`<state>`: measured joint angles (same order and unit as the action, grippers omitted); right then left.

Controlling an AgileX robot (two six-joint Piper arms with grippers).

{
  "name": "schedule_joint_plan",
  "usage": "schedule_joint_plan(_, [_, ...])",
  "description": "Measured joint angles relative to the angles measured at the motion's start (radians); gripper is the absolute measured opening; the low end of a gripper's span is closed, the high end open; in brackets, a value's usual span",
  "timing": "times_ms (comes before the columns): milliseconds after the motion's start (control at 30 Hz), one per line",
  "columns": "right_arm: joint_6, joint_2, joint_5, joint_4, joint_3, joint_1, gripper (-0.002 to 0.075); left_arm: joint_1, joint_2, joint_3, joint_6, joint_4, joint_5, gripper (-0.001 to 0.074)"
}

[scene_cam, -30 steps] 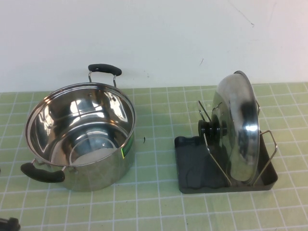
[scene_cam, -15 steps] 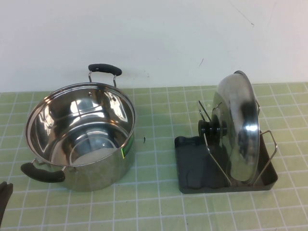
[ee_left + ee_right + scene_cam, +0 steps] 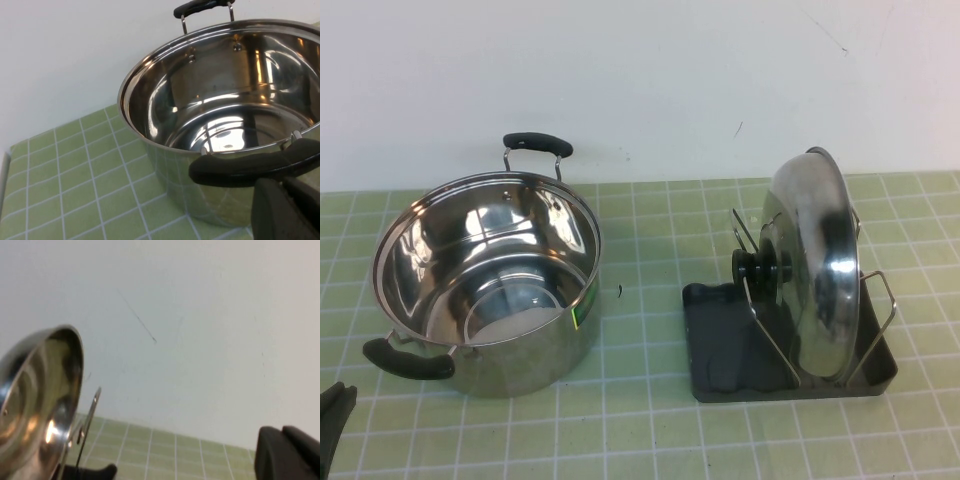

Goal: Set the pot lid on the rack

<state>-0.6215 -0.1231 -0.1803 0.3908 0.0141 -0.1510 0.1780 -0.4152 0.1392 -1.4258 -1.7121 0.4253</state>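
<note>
The pot lid [image 3: 810, 265] stands on edge in the rack [image 3: 720, 345] at centre right, so the task looks done. The left pincer [image 3: 332, 425] has crept in at the lower left corner since a second ago (shut and empty); the right pincer [image 3: 289, 452] is off the high view, fingers likewise shut and empty

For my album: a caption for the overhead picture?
Pot lid upright in rack, open pot beside; left gripper at table edge, right gripper unseen.

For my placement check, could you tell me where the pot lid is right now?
In the high view the pot lid stands on edge between the wire loops of the rack, on the robot's right, apart from the pot on the left.
</note>
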Motion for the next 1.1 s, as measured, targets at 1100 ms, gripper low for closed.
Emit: schedule_joint_plan(1100, [0.769, 0.137, 0.514, -0.605, -0.041, 0.06, -0.0001, 0.0, 0.0, 0.0, 0.0, 0.0, 0.002, -0.0001])
